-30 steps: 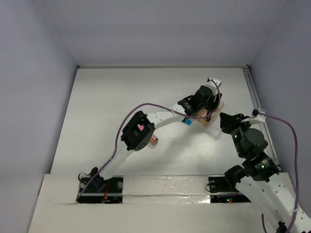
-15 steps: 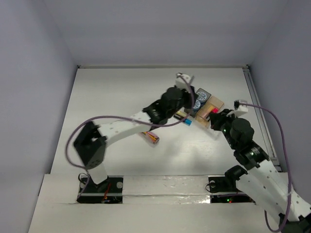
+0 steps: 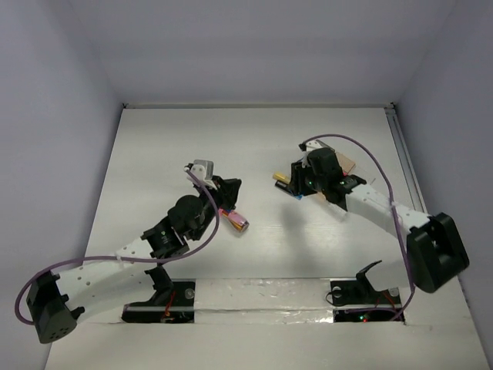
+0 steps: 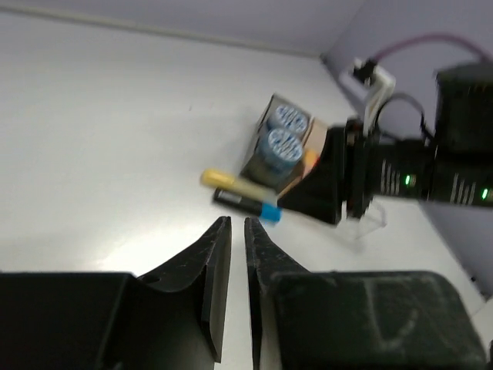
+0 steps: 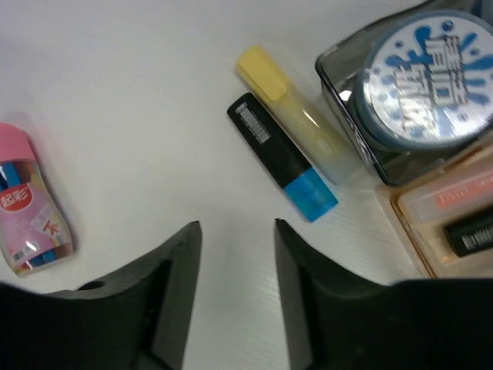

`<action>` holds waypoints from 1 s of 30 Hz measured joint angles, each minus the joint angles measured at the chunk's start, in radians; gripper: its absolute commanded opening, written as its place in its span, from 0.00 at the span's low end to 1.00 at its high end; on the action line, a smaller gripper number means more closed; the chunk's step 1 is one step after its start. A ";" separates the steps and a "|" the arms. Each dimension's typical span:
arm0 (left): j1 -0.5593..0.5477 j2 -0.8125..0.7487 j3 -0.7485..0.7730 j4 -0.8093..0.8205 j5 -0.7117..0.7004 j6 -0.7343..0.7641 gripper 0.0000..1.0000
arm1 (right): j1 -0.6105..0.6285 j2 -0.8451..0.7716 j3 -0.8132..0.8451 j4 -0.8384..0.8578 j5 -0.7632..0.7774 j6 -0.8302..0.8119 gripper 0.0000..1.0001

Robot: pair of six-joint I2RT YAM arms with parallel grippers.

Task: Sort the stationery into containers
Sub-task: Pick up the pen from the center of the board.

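The right pincer [image 5: 235, 228] hangs over the tabletop [image 5: 139, 85] with its fingers well apart and nothing between them. Just ahead of its gap, slightly to its right-finger side, lie a yellow marker [image 5: 296, 116] and a black marker with a blue cap [image 5: 282, 158]. They lie side by side and touching along their length, both flat on the tabletop outside the trays. Farther out on that same side stands the dark grey tray [image 5: 337, 77], its corner touching the yellow marker's end. A blue-and-white roll [image 5: 428, 77] sits inside it, and the left wrist view shows a second roll [image 4: 290, 118] behind the first in the same tray. Joined to it, close by the right finger, is the tan tray [image 5: 408, 206], which holds a black marker [image 5: 471, 231] and a pale orange piece I cannot make out. Off beyond the right pincer's left finger, well apart from the markers, the pink-capped tube [image 5: 35, 220] lies flat on its side. The left pincer [image 4: 237, 225] has its fingers drawn almost together, with only a slit between them and nothing in it. In the top view this pincer [image 3: 228, 191] hovers with the tube just beside it, on its near side. The markers and trays lie well ahead of it, partly under the right pincer.
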 measured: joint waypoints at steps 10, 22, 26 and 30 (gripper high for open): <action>0.000 -0.155 -0.100 -0.037 -0.052 0.055 0.16 | 0.012 0.334 0.253 -0.095 -0.116 -0.181 0.60; 0.000 -0.161 -0.169 0.060 -0.056 0.142 0.18 | 0.040 0.467 0.378 -0.183 -0.082 -0.256 0.60; 0.000 -0.156 -0.173 0.069 -0.050 0.148 0.18 | 0.051 0.496 0.379 -0.199 -0.066 -0.274 0.60; 0.004 -0.155 -0.174 0.085 -0.045 0.155 0.18 | 0.054 0.505 0.392 -0.201 -0.042 -0.288 0.59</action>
